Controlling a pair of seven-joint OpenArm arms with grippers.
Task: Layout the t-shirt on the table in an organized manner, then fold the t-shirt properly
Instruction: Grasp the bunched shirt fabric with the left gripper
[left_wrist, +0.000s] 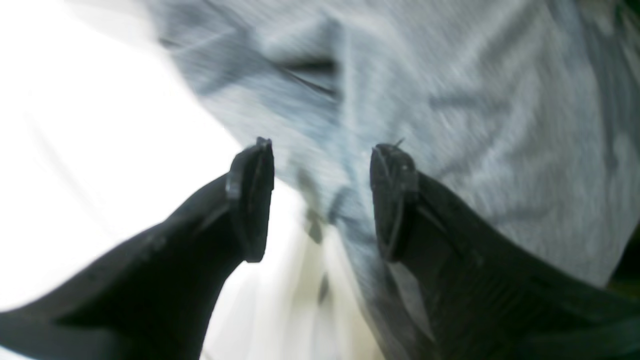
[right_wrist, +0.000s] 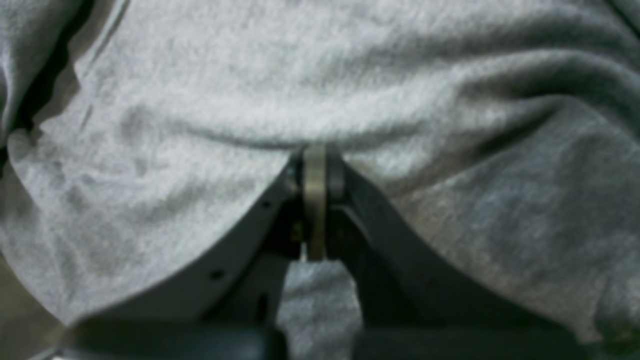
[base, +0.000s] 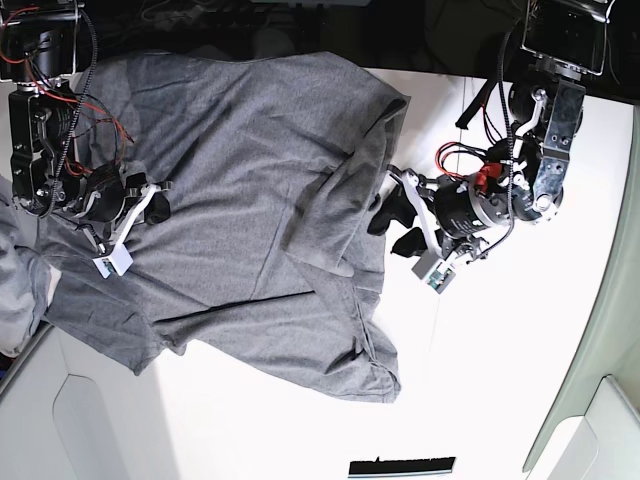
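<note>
T-shirt — heather grey, wrinkled. From my left wrist camera the picture is motion-blurred; cloth fills the upper and right part, with the white desk at left. Left end effector: its dark jaws stand wide apart with nothing between them, poised over the shirt's edge where cloth meets desk.

From my right wrist camera I see the shirt filling almost the whole frame, soft folds running across. Right end effector: jaws pressed together, no fabric bunched at the tips — I read it as empty above the shirt.

From the base camera, the t-shirt lies spread but rumpled over the left half of the desk, one side turned over in a thick fold near the middle. Right end effector hovers over the shirt's left part, closed on nothing. Left end effector hangs just beside the shirt's folded right edge, jaws apart. A dark strip lies at the desk's near edge, well apart from the shirt.
</note>
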